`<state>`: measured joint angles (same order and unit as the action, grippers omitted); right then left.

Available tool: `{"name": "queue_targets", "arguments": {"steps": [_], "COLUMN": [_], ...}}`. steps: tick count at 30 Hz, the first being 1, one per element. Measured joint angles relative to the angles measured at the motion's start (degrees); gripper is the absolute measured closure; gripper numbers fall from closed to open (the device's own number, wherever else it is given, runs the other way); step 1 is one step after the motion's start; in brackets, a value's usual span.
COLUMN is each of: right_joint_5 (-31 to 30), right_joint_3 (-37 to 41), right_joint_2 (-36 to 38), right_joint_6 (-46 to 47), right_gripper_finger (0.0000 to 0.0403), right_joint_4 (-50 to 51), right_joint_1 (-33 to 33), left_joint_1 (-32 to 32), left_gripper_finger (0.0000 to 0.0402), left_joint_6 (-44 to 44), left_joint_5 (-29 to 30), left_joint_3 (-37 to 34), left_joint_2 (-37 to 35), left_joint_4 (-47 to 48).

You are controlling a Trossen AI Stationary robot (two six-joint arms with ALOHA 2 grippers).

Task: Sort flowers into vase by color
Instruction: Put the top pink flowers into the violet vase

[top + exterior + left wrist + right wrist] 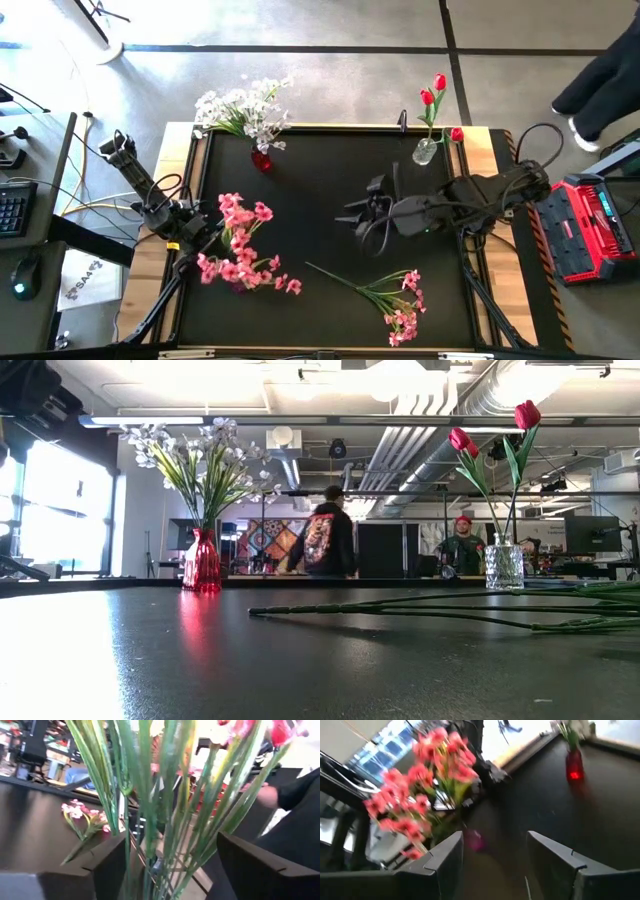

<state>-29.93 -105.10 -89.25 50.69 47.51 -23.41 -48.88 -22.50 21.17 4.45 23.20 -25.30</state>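
Pink flowers (240, 250) stand bunched at the table's left, their green stems (165, 810) upright between the fingers of my open left gripper (195, 228) (171, 840); no touch shows. A purple vase (475, 841) sits under them. White flowers (240, 105) stand in a red vase (261, 160) (201, 565) at the far left. Red tulips (433, 92) (490, 430) stand in a clear glass vase (425, 151) (504, 566) at the far right. A loose pink spray (400, 305) lies flat near the front right, stems (450, 610) on the table. My right gripper (362, 212) (495, 840) hovers open over the table's middle, holding nothing.
A wooden rim (330, 127) frames the black tabletop. A red case (590, 225) lies beyond the right edge, and a person's dark trouser legs show at the far right. A keyboard and a mouse (20, 288) lie left of the table. People stand in the room behind (328, 540).
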Motion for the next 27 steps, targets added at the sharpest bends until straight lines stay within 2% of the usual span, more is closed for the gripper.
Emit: {"name": "queue_targets", "arguments": {"steps": [6, 12, 14, 17, 22, 27], "right_joint_5": [4.3, 7.6, 7.8, 7.7, 7.7, 8.8], "right_joint_3": [0.0, 0.0, 0.0, 0.0, 0.0, 0.0], "right_joint_2": [-1.2, -5.0, -6.3, -7.8, -9.6, -11.4], "right_joint_6": [8.0, 11.7, 12.4, 13.3, 15.1, 15.5], "right_gripper_finger": [0.0196, 0.0196, 0.0196, 0.0196, 0.0196, 0.0197], "right_joint_4": [10.9, 15.9, 17.2, 18.7, 22.1, 24.0], "right_joint_1": [-1.6, -3.3, -4.0, -4.8, -5.8, -6.3], "left_joint_1": [0.0, 0.0, 0.0, 0.0, 0.0, 0.0], "left_gripper_finger": [0.0112, 0.0113, 0.0113, 0.0113, 0.0113, 0.0113], "left_joint_6": [2.0, 6.6, 8.0, 8.0, 2.2, -0.2], "left_joint_5": [-1.1, 0.7, 1.3, 1.7, 0.9, -0.5], "left_joint_3": [0.0, 1.6, 4.6, 10.4, 18.3, 23.6], "left_joint_2": [0.0, -1.1, -1.8, -2.9, -4.1, -5.1], "left_joint_4": [0.2, 3.8, 9.4, 23.5, 46.4, 54.5]}}
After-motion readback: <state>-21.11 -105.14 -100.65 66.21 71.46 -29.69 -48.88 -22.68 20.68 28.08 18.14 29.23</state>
